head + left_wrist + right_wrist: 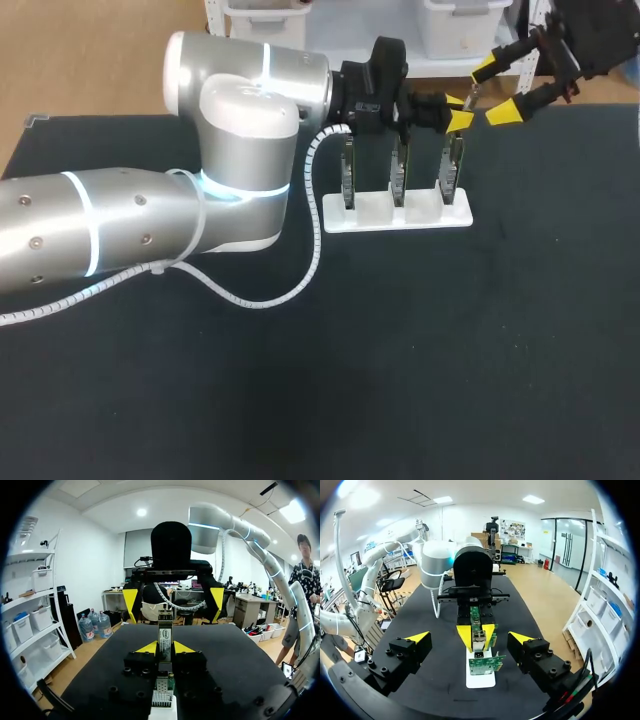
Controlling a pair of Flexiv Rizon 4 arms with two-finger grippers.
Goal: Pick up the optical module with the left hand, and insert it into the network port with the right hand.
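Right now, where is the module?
The module is pinched by the fingers of the left gripper, far back and right of middle in the head view, above the rightmost board on the white stand.

Black table [400, 380], white stand [397, 214], green boards [485, 664], silver left arm [120, 225], black left tool [165, 647] and right tool [493, 92], yellow-tipped

Optical module [165, 639]: slim metal body with a white label on its face, held upright between the two yellow fingertips of the left gripper [165, 648]. It sits directly above the network port [161, 692], in line with it; contact between the two cannot be confirmed. The port is a perforated metal cage on the top edge of the rightmost green card [452, 165]. That card stands upright in a white stand [400, 218] near the table's far edge.
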